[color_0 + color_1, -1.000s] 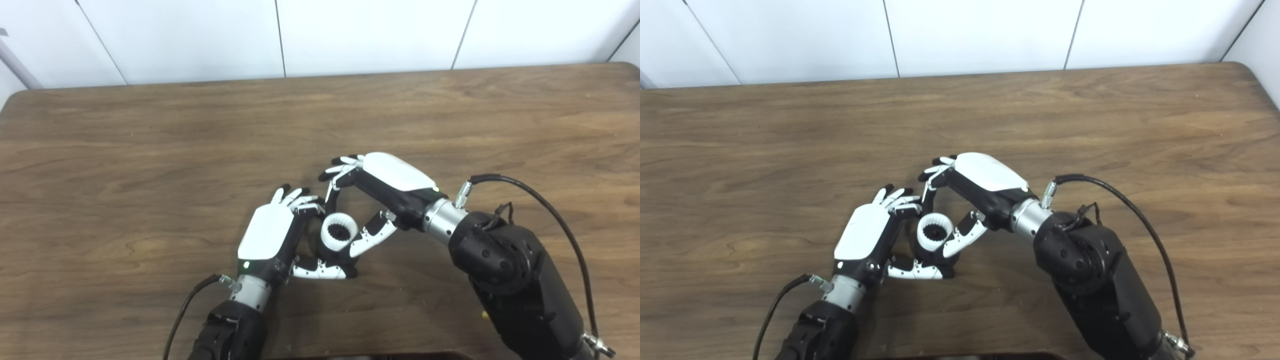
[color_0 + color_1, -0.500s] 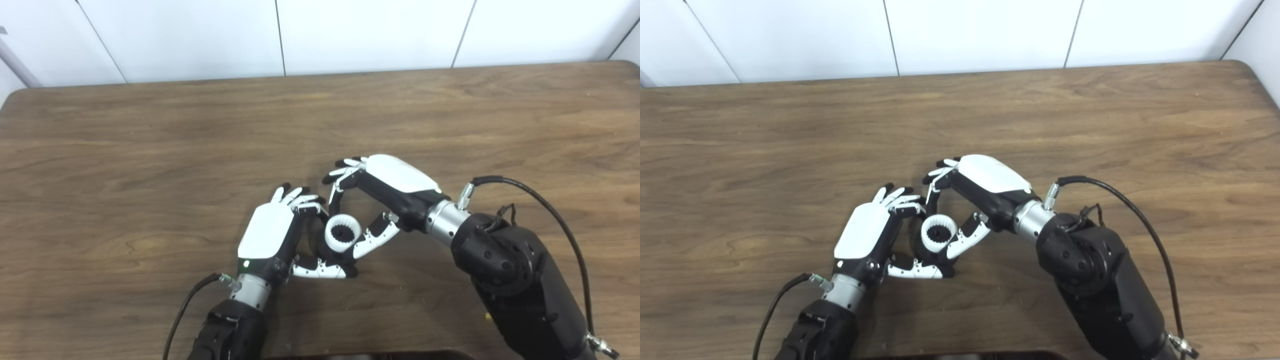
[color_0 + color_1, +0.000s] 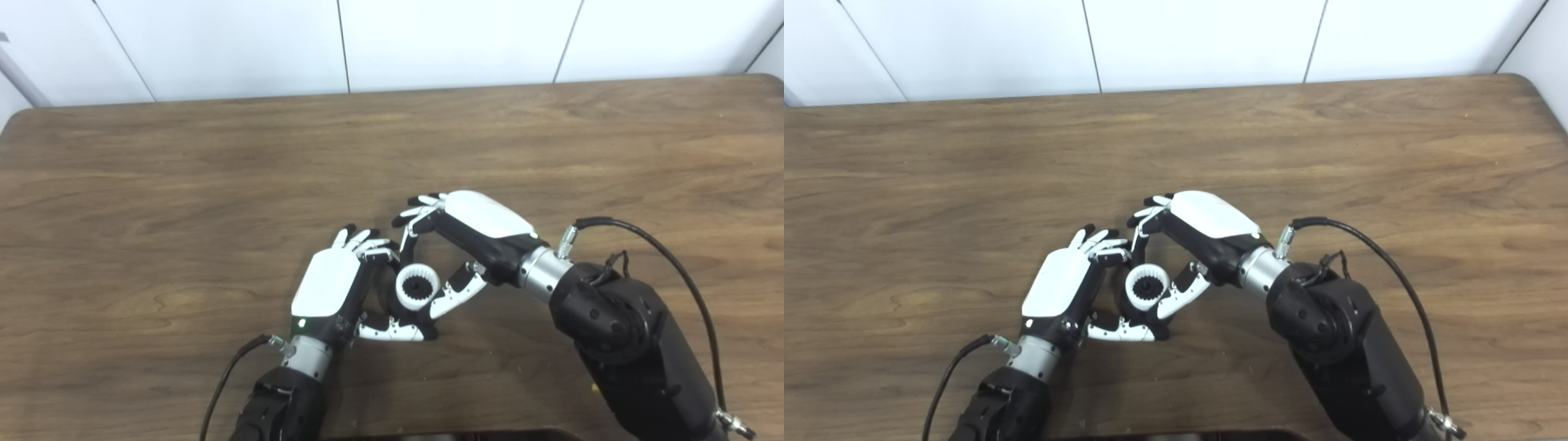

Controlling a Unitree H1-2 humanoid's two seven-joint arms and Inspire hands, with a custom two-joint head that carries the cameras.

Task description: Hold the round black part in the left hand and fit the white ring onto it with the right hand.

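Below me the wooden surface (image 3: 184,184) carries both my arms, meeting near its middle. My right hand (image 3: 471,236) curls over from the right, thumb and fingers pinching the white ring (image 3: 418,286); my left hand (image 3: 340,288) is closed on the black part (image 3: 418,286), mostly hidden, under and inside that ring.

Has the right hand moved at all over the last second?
Yes, slightly. Judged against the table's far edge, the right hand has crept toward the robot, still pinching the white ring over the round black part held by the left hand.
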